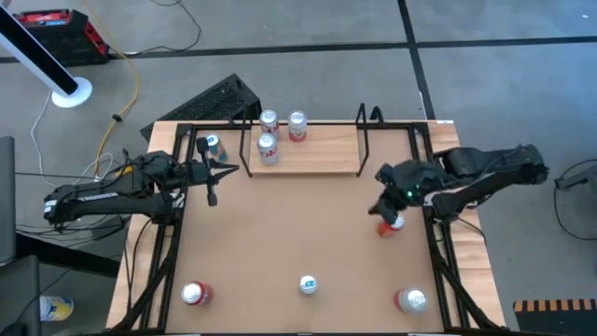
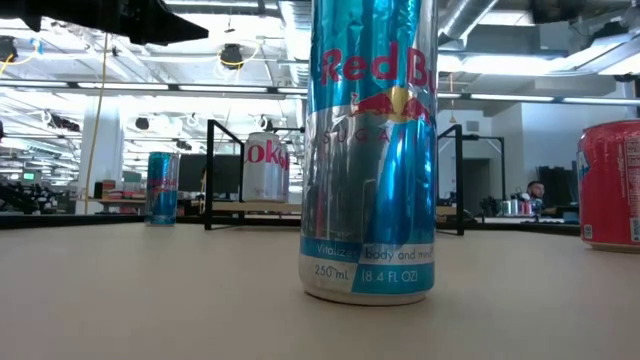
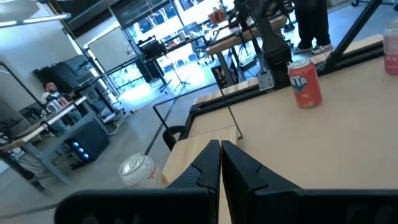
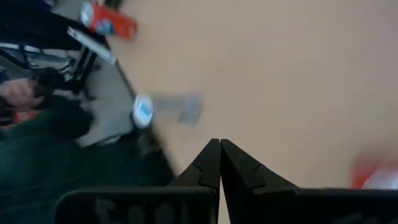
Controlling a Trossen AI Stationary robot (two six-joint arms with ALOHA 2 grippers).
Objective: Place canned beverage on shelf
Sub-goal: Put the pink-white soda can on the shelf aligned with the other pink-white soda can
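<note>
Desk (image 1: pixel 308 224), near edge: three cans. Right side: right claw (image 1: pixel 384 207), fingers pressed together, empty, above an orange can (image 1: pixel 392 224). Left: left claw (image 1: pixel 229 169), closed, empty. Far edge: shelf (image 1: pixel 317 154) bearing three cans (image 1: pixel 269 149).

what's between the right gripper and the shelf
Only bare tabletop, as the high view shows. The shut right gripper hovers by an orange can, apart from the shelf.
</note>
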